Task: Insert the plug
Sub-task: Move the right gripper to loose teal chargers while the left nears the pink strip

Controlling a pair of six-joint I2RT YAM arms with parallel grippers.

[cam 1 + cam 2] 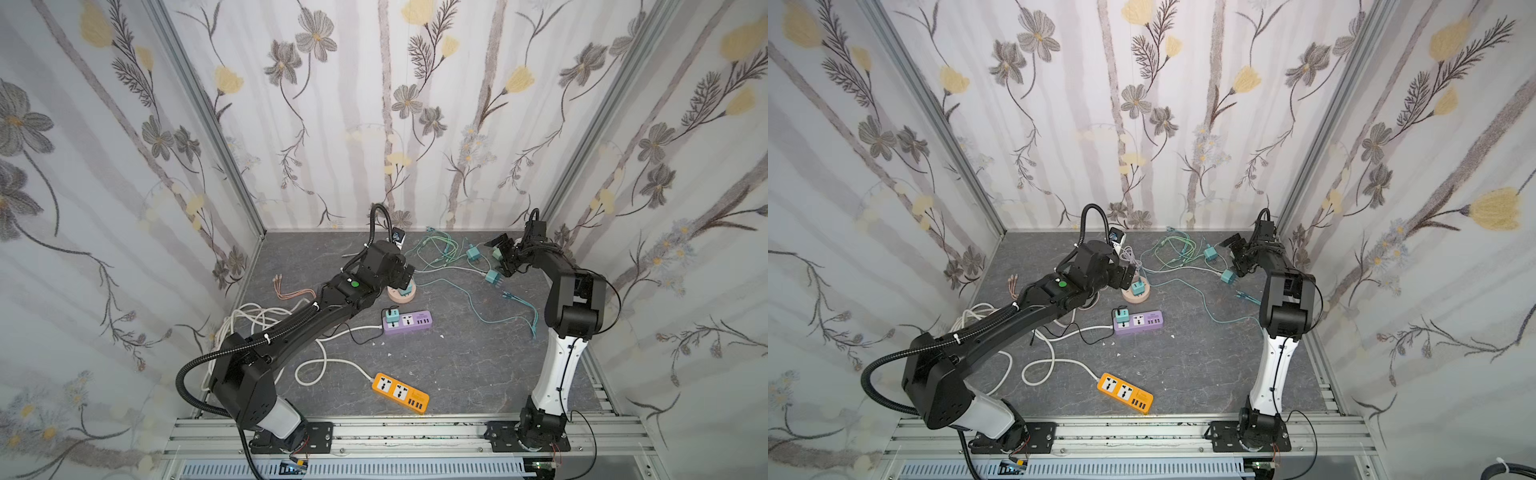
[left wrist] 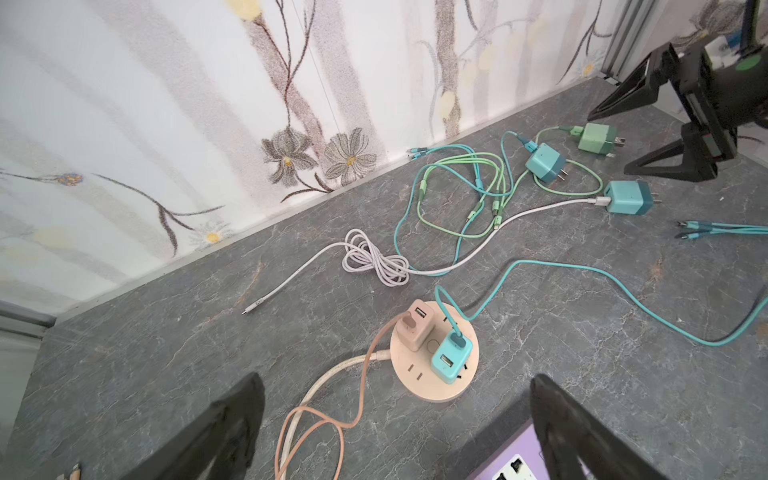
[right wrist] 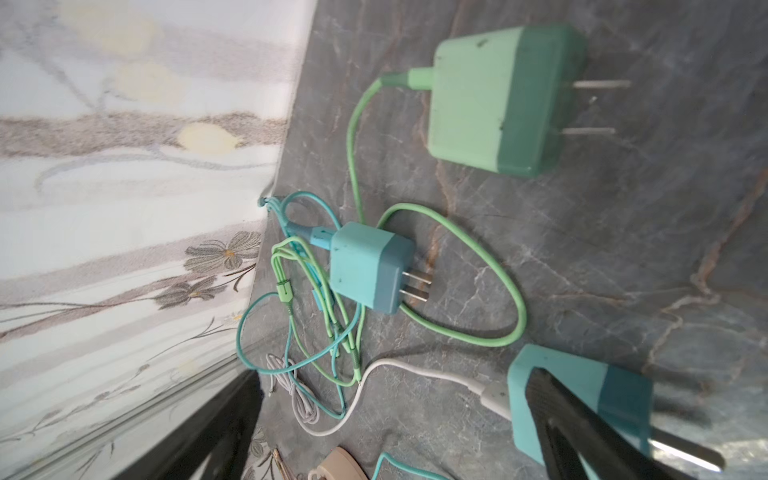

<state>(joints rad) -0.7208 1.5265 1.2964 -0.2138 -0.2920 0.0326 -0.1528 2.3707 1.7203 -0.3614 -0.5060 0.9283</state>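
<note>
Grey marbled tabletop [image 1: 457,365], floral walls [image 1: 332,124]. In both top views teal plug [image 1: 492,276] lies at two o'clock beside right gripper [image 1: 500,257]; cable tangle [image 1: 436,253] at twelve, orange strip [image 1: 400,392] at six. Left wrist: left gripper [image 2: 397,380] wide, empty, over round socket [image 2: 415,386]. Right wrist: I see its jaws wide, one finger [image 3: 557,415] across the plug.

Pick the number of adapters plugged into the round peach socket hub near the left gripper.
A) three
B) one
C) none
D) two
D: in the left wrist view, the round hub carries a peach adapter and a teal adapter, both seated upright on its top face.
</note>
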